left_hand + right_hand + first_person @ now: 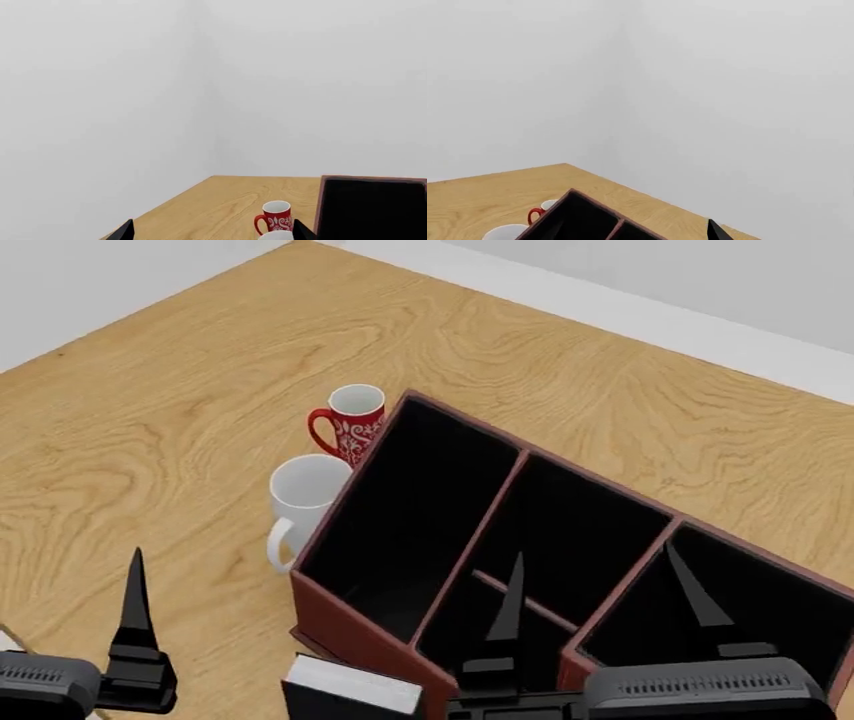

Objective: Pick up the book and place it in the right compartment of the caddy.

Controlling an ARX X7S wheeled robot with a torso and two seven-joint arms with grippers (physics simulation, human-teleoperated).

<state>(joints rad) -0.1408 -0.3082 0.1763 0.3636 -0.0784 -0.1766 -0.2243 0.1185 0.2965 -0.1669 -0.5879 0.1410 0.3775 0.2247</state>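
Wood-grain table (160,420), boxy leather-look caddy (350,615), glossy mugs (310,490); right end effector (601,585) spread, left's state unclear.

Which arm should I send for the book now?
Probably the right. The book lies at the caddy's near wall, just beside the open right gripper; the left gripper is farther off.
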